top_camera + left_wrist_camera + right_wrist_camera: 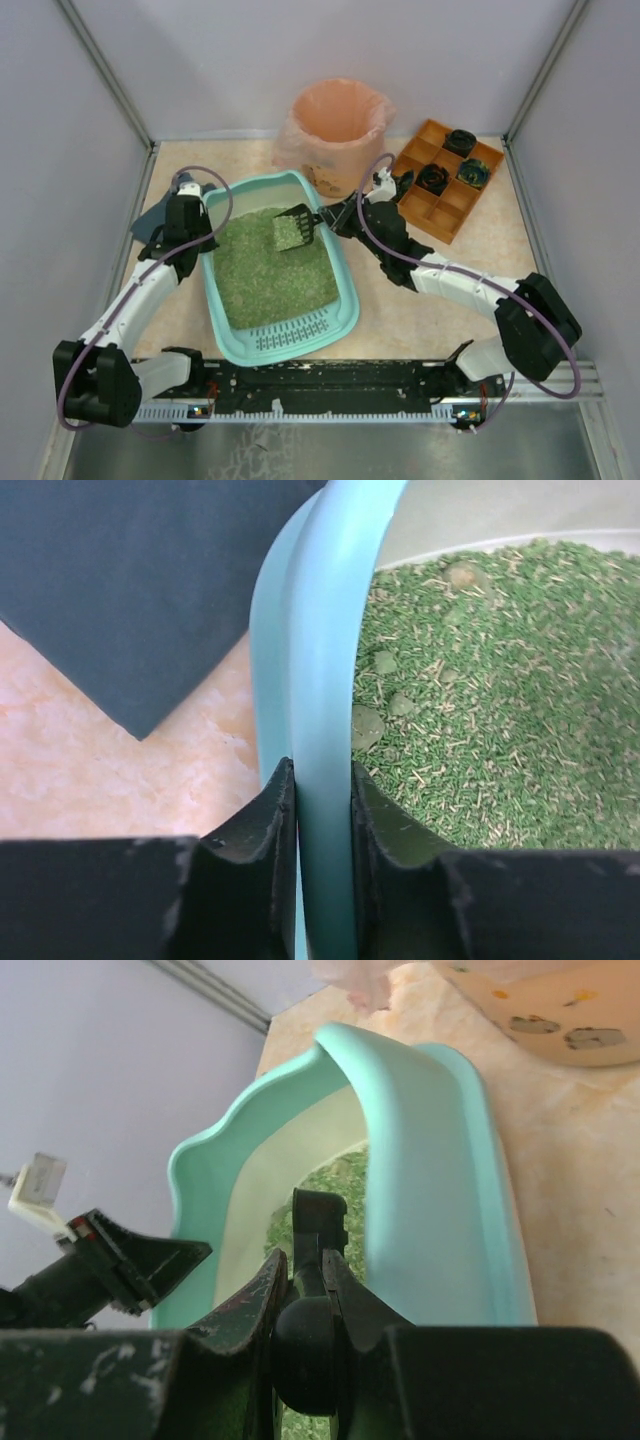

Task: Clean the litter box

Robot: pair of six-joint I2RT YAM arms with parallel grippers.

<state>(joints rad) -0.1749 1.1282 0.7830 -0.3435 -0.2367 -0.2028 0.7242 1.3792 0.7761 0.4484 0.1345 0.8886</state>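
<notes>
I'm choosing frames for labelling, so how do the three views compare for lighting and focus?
Top external: even, soft light, faint shadows, the litter box clearly readable. Left wrist: litter granules crisp, the left gripper dark and soft near the lens. Right wrist: the right gripper and scoop handle blurred up close, the box rim beyond sharper.

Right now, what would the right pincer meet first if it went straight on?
Probably the green litter in the litter box, just beyond the scoop the right pincer holds; depth is unclear.

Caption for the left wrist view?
Left hand clamps the litter box rim; green litter with clumps inside.
</notes>
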